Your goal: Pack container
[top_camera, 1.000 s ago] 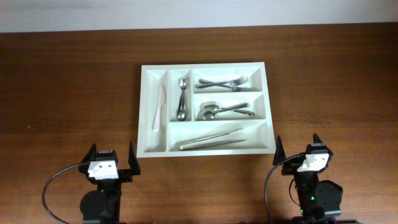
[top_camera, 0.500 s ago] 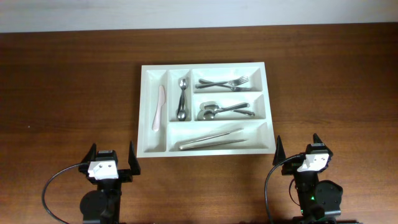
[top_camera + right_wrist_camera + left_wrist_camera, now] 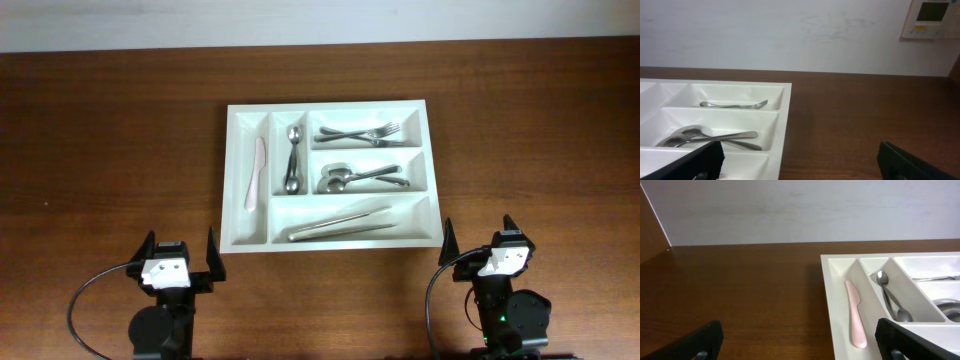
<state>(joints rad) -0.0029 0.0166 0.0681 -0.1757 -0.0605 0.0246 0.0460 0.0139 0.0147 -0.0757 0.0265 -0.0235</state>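
Standing at the near edge of the table, the left gripper and the right gripper are both released: the fingers of each are spread wide and nothing lies between them. Neither touches any object. The left gripper is toward the near-left corner and the right gripper toward the near-right corner.

The container lies flat just beyond both grippers, around the middle of the table's width and between the near and far edges. It is apart from both grippers.

Contents, near to far:
- Near wide compartment: long metal utensils, lying lengthwise.
- Middle wide compartment: metal spoons, overlapping.
- Far wide compartment: metal forks, tines toward the right edge.

Narrow compartments, on the container's left side:
- Outermost: one pink knife, also shown in the left wrist view.
- Next to it: slim metal spoons.

In the right wrist view, the container's far-right corner shows bare table beyond it. A pale wall borders the far edge.
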